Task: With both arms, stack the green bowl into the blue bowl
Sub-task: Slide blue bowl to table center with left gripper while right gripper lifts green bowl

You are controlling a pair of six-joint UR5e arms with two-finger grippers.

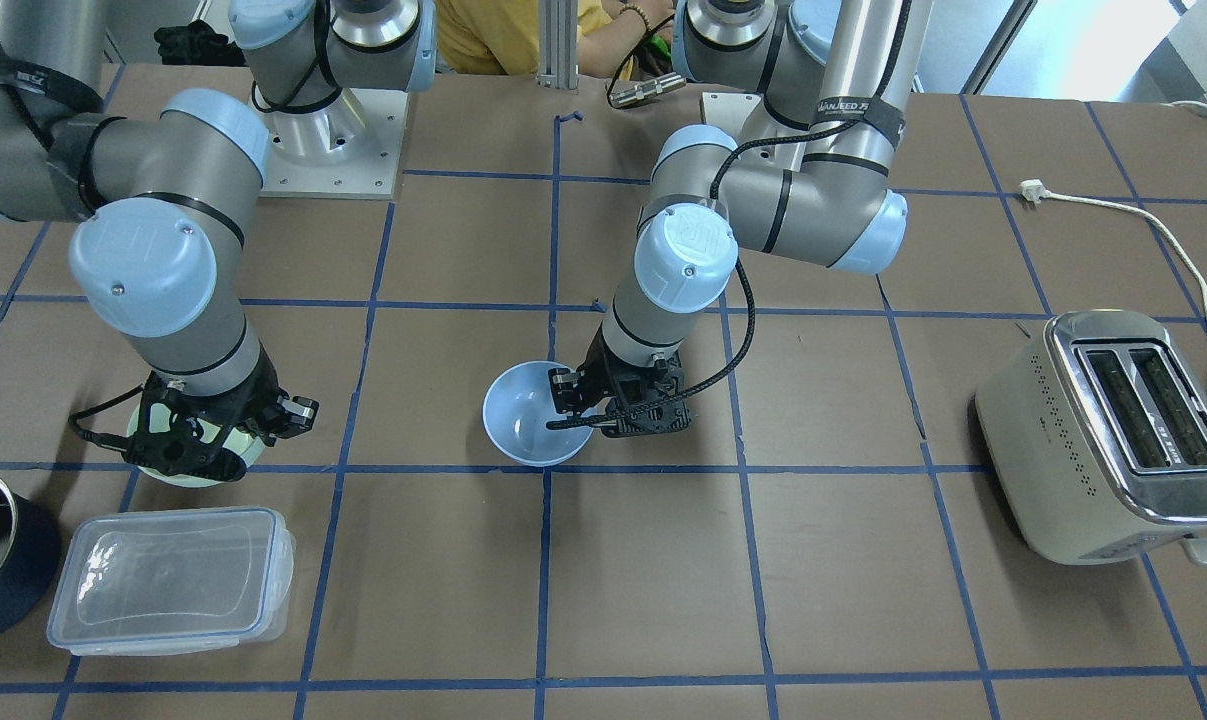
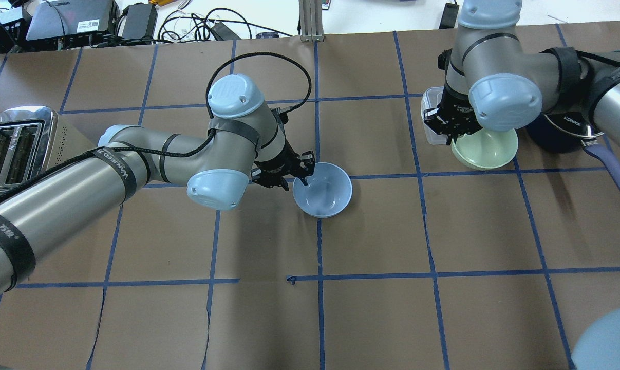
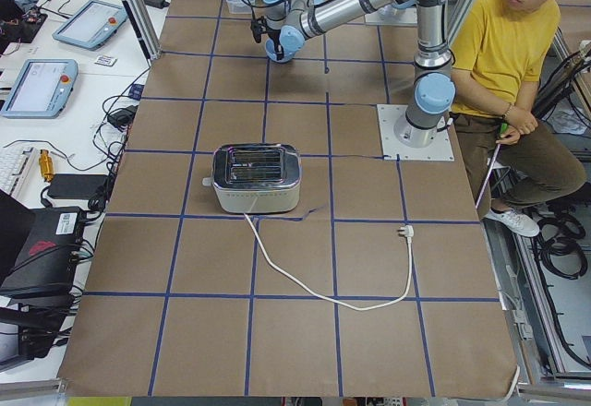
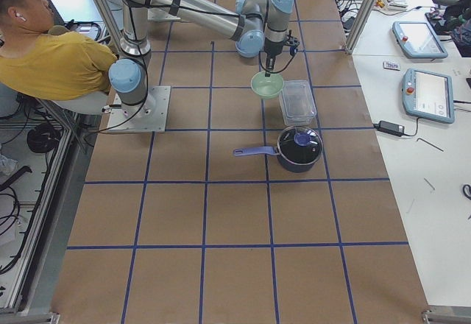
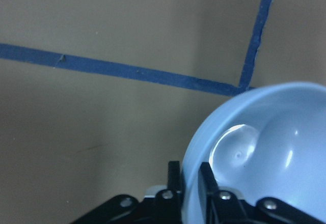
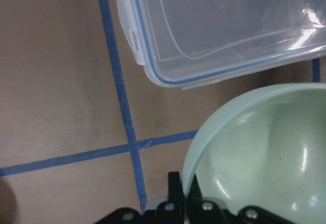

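In the overhead view, the blue bowl point(image 2: 322, 191) is seen near the middle of the table point(image 2: 371, 231), sitting upright on a crossing of blue tape lines. Its rim is between the opening jaws of the left gripper at about 10 o'clock. In the left wrist view, the jaws are seen open around the bowl's wall, one outside and one inside.

The green bowl point(image 2: 487, 151) is found at about 2 o'clock from the blue bowl, well apart from it. It is taken at its 10 o'clock rim by the right gripper point(image 2: 451, 129). In the right wrist view, the jaws are shown clamped on that rim. This bowl is raised off the table.

A clear lidded container point(image 2: 429, 121) is placed just beside the green bowl at its 10 o'clock, and a dark saucepan point(image 2: 556, 136) is seen at its 3 o'clock, with the handle pointed towards 4 o'clock. A toaster point(image 2: 12, 144) is stood far off at the blue bowl's 9 o'clock, well in from the table's edge.
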